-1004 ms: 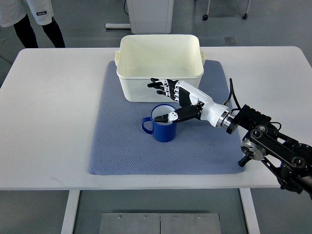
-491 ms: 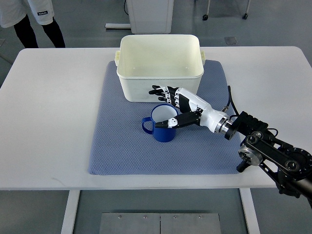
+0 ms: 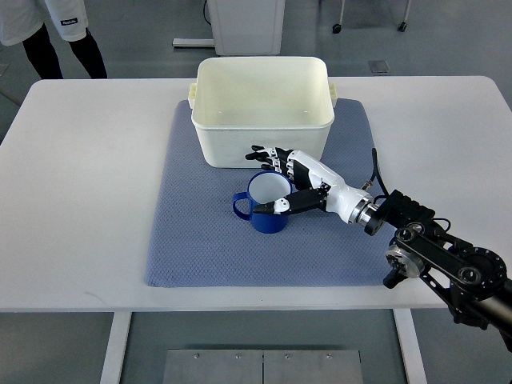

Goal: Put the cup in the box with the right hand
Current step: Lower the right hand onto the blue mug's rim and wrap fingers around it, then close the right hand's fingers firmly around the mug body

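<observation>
right hand [image 3: 294,178] spread at blue cup [image 3: 266,203] rim | no legible writing

Robotics lab: white test table [image 3: 80,160], grey floor [image 3: 144,32], bystander's legs [image 3: 64,52].

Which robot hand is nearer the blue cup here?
Right. The right robot hand is at the blue cup, thumb on its near rim, fingers spread past its far side. The left one is out of view.

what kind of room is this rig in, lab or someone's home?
Most likely a lab or test workshop, not a home. A plain white table stands on a bare grey floor, with only a blue mat, a blue cup and a white box staged on it. A person's legs show behind the table.
</observation>
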